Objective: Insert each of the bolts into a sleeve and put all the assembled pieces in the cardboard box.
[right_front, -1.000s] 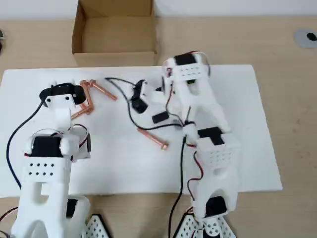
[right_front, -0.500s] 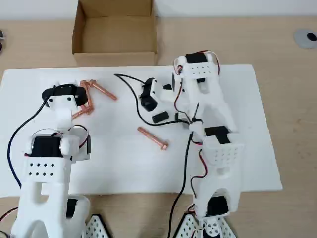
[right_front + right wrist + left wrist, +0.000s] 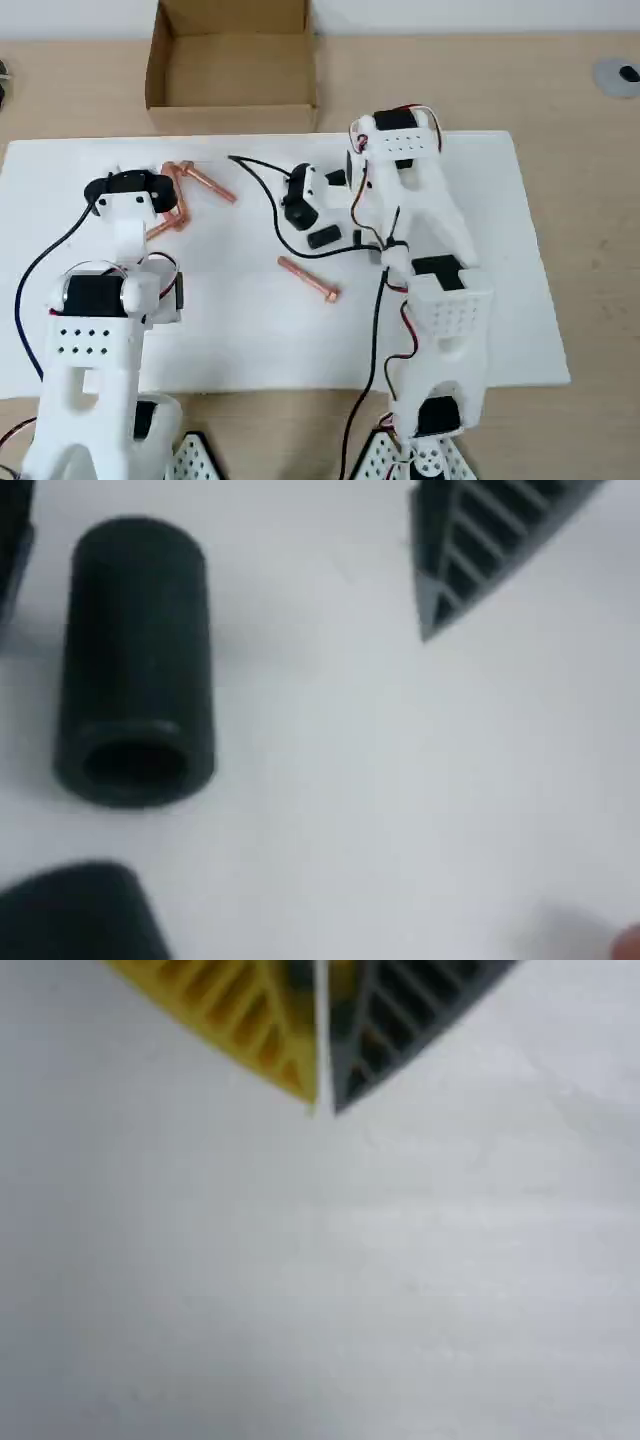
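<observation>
1. Note the left gripper pinched down to a thin slit, holding nothing, low over the white mat and near the bolt cluster.
2. Read the right gripper as parted: one grey fingertip, bare mat beside it, no partner touching. Width of the gap: cannot tell.
3. Find the black sleeve lying on its side near that fingertip, untouched, with the bore facing the wrist camera.
4. Expect a light, stiff, smooth cylinder, likely to roll. Grip across the middle of the barrel, leaving both bore ends free.
5. Locate the lone bolt on the mat, near the right gripper. Expect rigid, slippery metal. Hold by the shank close to the head, keeping the tip clear for insertion.
6. Locate the cardboard box past the mat's far edge, open at the top and well apart from both grippers.
</observation>
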`<state>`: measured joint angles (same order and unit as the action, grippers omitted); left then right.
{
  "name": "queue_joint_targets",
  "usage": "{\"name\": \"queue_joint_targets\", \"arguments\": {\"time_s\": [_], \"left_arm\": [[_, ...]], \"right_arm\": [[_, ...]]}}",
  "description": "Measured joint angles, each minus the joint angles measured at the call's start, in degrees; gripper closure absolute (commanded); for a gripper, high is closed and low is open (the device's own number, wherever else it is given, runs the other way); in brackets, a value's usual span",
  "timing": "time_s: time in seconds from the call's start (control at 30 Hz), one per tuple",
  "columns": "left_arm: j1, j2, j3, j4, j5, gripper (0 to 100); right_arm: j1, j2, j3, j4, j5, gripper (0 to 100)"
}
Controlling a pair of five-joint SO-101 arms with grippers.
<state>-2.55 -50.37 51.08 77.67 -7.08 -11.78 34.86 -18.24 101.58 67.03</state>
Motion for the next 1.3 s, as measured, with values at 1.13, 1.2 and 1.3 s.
{"name": "queue_joint_targets", "arguments": {"time_s": [1.13,1.2,1.3], "left_arm": [[0.0,0.0,0.0,0.0,0.0,99],[0.0,0.0,0.0,0.0,0.0,99],[0.0,0.0,0.0,0.0,0.0,99]], "right_arm": [[0.09,8.26,-10.55,-0.09,-1.49,90.1],[0.0,8.62,-10.46,-0.09,-1.49,90.2],[0.0,8.7,-10.46,-0.09,-1.49,90.0]]}}
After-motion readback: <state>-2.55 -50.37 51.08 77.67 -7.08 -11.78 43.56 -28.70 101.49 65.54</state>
